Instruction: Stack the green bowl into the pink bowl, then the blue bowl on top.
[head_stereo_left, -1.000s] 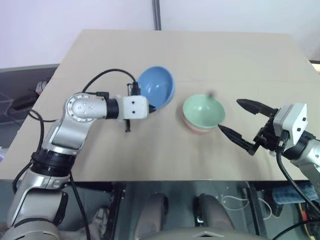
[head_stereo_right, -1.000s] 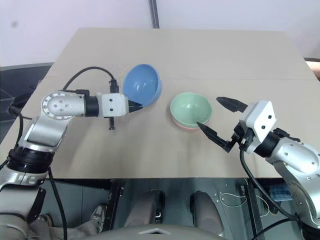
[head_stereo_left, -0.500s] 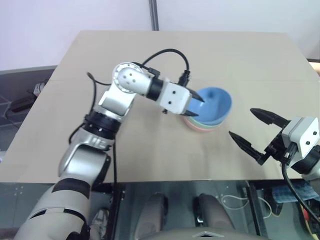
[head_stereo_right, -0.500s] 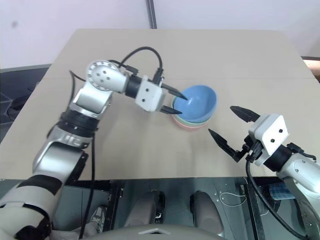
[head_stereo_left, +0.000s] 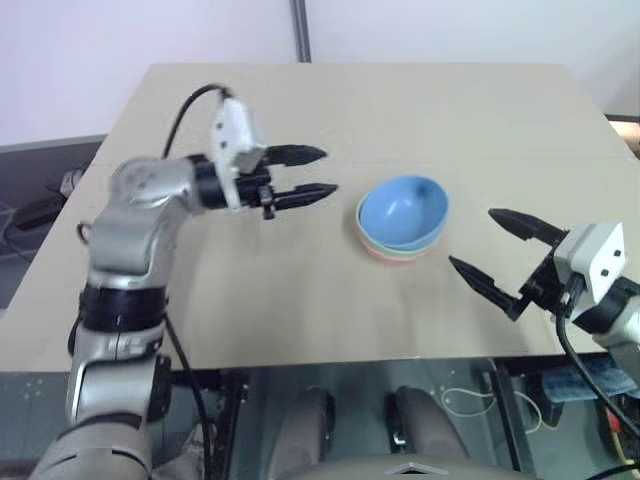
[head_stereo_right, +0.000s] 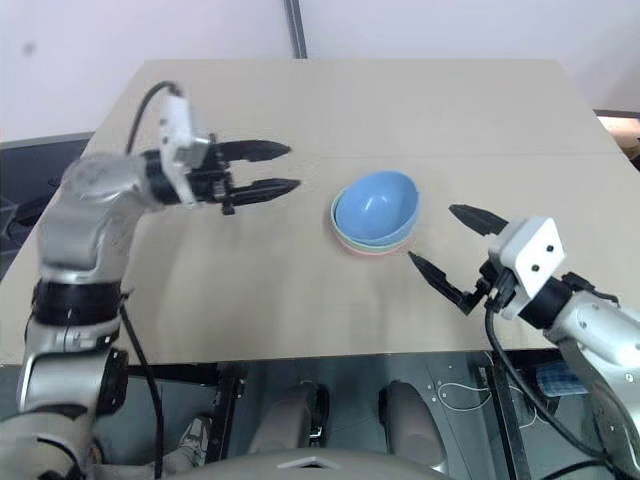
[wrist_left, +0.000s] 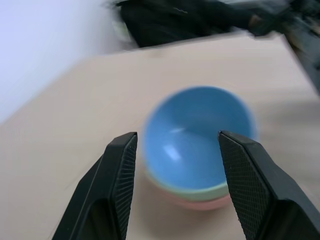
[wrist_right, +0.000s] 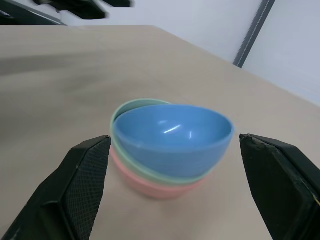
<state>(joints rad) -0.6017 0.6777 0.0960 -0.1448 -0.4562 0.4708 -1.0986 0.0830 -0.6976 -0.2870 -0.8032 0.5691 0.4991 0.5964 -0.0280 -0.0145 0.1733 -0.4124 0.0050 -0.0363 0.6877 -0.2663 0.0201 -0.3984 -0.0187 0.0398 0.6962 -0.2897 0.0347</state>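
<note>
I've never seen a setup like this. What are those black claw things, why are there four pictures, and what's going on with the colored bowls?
This is a humanoid robot with two arms. The black claws are its grippers: the left gripper and the right gripper, each with two fingers. Two pictures come from cameras in the robot's head, looking down over a tan table. The other two come from cameras on the wrists, looking out between each gripper's fingers. On the table stands one stack of three bowls: the pink bowl at the bottom, the green bowl in it, and the blue bowl on top, sitting slightly tilted. Both grippers are open, hold nothing, and are apart from the stack.
</note>
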